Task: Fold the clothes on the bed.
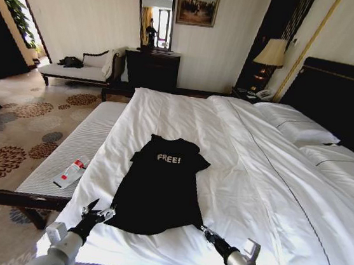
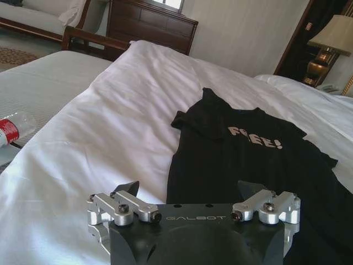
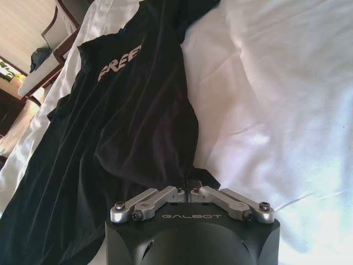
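The clothes (image 1: 161, 185), a black T-shirt with pale "FREE!" lettering, lie flat and face up near the foot of the bed (image 1: 261, 180). My left gripper (image 1: 99, 212) is open at the shirt's lower left corner. In the left wrist view this gripper (image 2: 188, 190) straddles the hem edge, one finger over the shirt (image 2: 248, 160) and one over the white duvet (image 2: 110, 132). My right gripper (image 1: 206, 232) sits at the lower right corner. In the right wrist view the right gripper (image 3: 188, 186) is shut on the corner of the shirt (image 3: 132, 121).
A pale striped bench (image 1: 79, 147) runs along the bed's left side with a water bottle (image 1: 70, 173) on it. Pillows (image 1: 299, 128) and the dark headboard (image 1: 347, 101) are at the right. A dresser (image 1: 151, 69) and lamp (image 1: 272, 54) stand by the far wall.
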You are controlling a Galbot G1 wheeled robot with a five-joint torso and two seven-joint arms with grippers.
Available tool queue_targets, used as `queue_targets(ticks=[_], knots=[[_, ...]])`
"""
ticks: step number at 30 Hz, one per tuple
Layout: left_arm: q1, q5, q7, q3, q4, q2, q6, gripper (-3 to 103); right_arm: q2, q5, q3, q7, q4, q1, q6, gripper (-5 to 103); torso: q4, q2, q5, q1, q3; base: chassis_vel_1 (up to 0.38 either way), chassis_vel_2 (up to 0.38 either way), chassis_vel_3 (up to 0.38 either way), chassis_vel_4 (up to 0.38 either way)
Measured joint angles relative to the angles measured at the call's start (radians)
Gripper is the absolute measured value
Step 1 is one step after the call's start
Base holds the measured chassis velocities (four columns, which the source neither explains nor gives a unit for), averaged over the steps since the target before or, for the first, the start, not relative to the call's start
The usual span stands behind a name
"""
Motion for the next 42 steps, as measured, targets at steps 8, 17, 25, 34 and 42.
queue_targets(ticks=[8,17,25,34,42], knots=[[0.015,-0.021,-0.004,-0.011,0.002,0.004,0.009,100,0.008,0.001,0.001,0.005,0.01,-0.003,0.0,0,0.0,0.0,0.0,0.0,0.0,0.0,0.0,0.0,0.0],[0.089,-0.069,0.002,-0.032,-0.001,-0.001,0.013,102,0.007,0.008,0.008,0.016,0.014,-0.004,-0.005,0,0.0001,0.0,0.0001,0.0,0.0,0.0,0.0,0.0,0.0],[0.103,-0.056,0.006,0.015,0.033,-0.01,0.015,98,0.009,0.015,0.009,0.025,0.012,-0.003,-0.006,0,0.0001,0.0,0.0,0.0,0.0,0.0,0.0,0.0,0.0],[0.081,-0.032,-0.012,0.061,0.078,-0.014,0.018,76,0.025,0.03,0.014,0.042,0.021,-0.007,-0.011,0,0.0,0.0,0.0,0.0,0.0,0.0,0.0,0.0,0.0],[0.059,-0.024,-0.019,0.078,0.087,-0.017,0.025,48,0.03,0.032,0.006,0.05,0.017,0.0,-0.012,0,0.0,0.0,0.0,0.0,0.0,0.0,0.0,0.0,0.0]])
